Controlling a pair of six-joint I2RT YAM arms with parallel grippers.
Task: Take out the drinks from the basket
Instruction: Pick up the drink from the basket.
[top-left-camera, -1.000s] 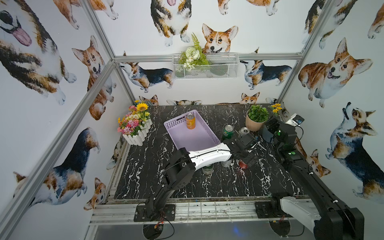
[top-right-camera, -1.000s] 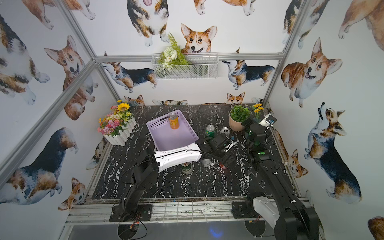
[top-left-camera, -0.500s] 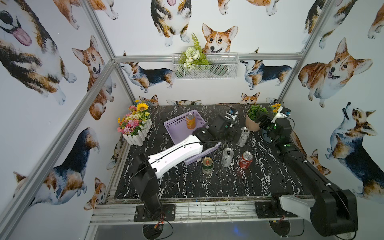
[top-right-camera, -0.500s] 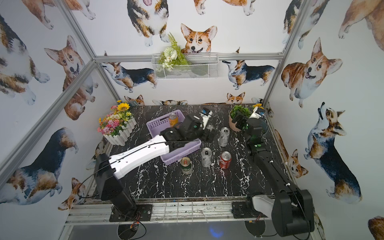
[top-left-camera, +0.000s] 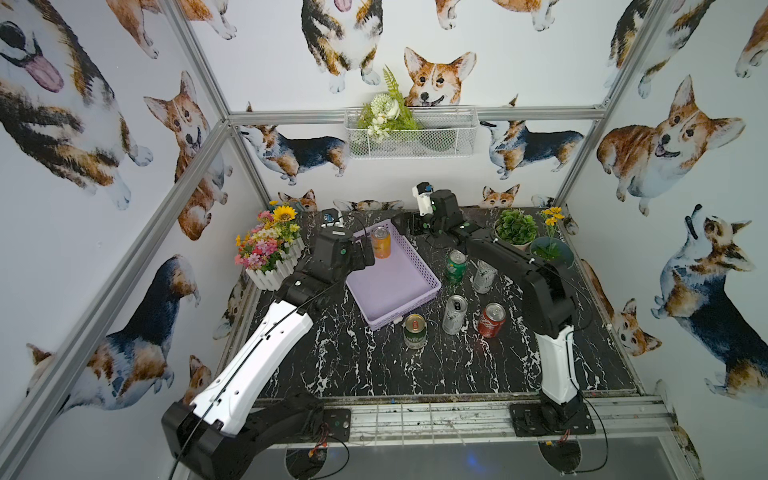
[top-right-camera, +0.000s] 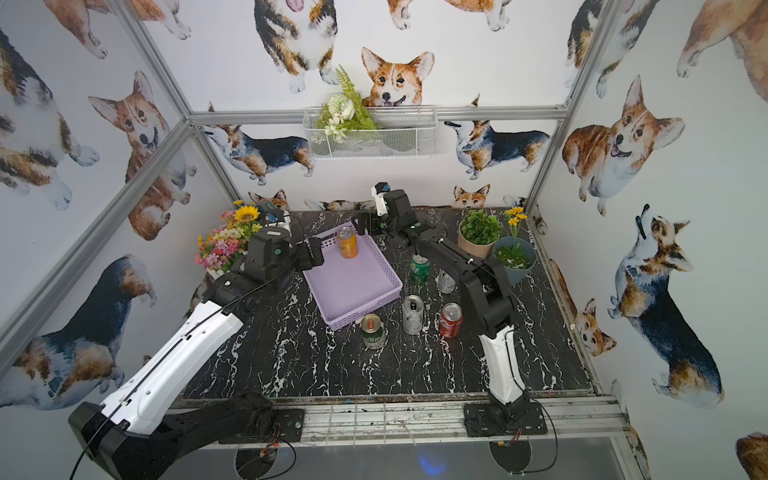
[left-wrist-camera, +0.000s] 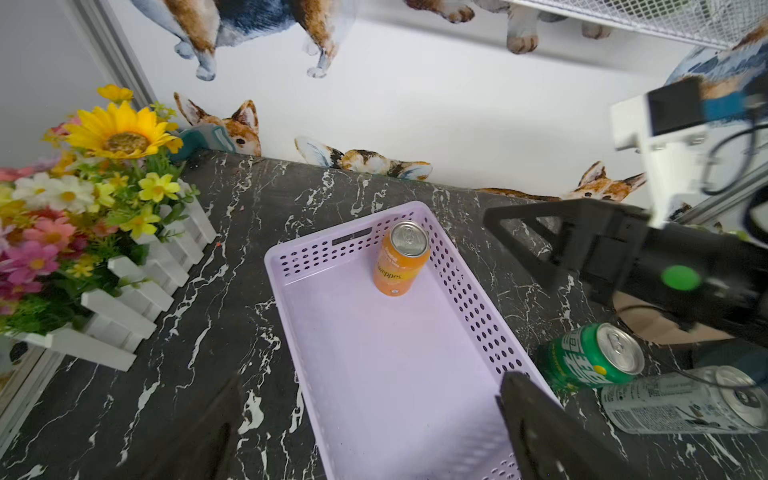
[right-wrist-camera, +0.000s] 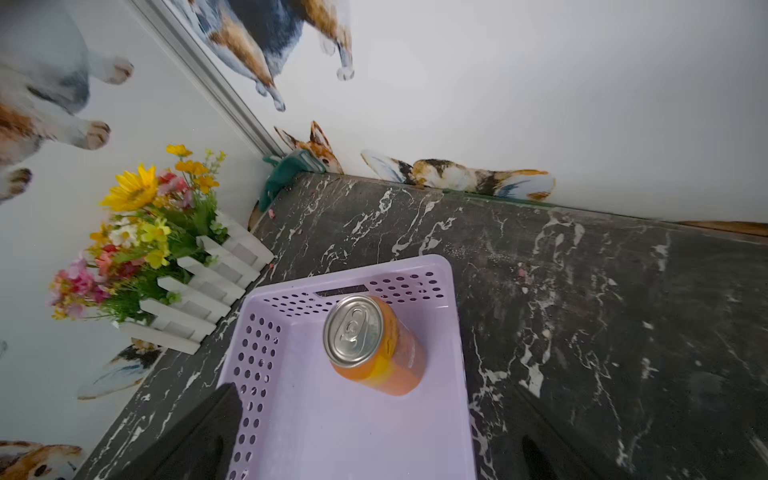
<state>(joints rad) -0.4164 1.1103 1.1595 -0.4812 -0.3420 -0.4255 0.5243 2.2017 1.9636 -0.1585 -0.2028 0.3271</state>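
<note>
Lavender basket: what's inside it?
One upright orange can at the far end of the basket; the visible floor is otherwise bare. The left gripper covers its left rim.

Orange can (top-left-camera: 381, 243): 1. Green cans (top-left-camera: 456, 266) (top-left-camera: 414, 331): 2. Silver-white cans (top-left-camera: 484, 276) (top-left-camera: 454, 314): 2. Red can (top-left-camera: 491, 319): 1. Lavender basket (top-left-camera: 392, 291): 1. Fenced flower planter (top-left-camera: 270, 249): 1. Potted plants (top-left-camera: 516, 227) (top-left-camera: 550, 251): 2. Wire wall basket (top-left-camera: 440, 139): 1.

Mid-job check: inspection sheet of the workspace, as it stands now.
Surface: black marble table, no spills seen.
Job's things: orange can upright in basket; outside, upright: near green can, far green can, near silver can, far silver can, red can.
Clutter: nothing seen.
Grippers: left gripper, right gripper open, empty, both pointed toward the orange can.
Cables: cable along left arm, free.
Surroundings: flower box, potted plant, blue pot, wire basket on wall.
</note>
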